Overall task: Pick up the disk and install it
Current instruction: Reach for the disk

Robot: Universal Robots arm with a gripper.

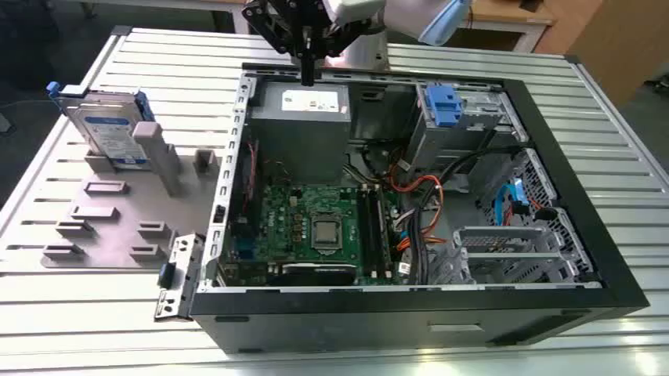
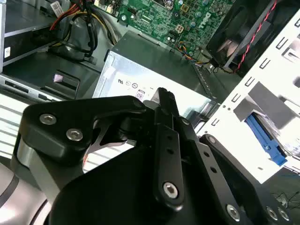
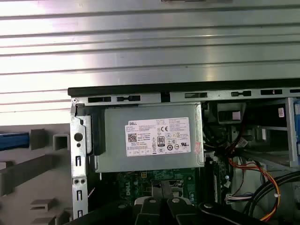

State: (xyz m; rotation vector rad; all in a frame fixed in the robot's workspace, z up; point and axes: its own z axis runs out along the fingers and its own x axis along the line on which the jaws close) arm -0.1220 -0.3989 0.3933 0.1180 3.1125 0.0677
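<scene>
Gripper [image 1: 309,77], fingers together and empty, above white-stickered grey box [image 1: 301,121]; blue-labelled disk [image 1: 111,131] well apart.

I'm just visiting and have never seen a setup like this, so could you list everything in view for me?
disk: one, silver with blue carrier, upright in the grey holder at the exterior view's left.
grey holder: one, grey, on the table beside the case.
computer case: one, black, open, lying on the table.
power supply box: one, grey with white sticker, inside the case.
circuit board: one, green, inside the case.
table: one, silver slats, under everything.
gripper: one, black, shut, above the power supply box.
</scene>
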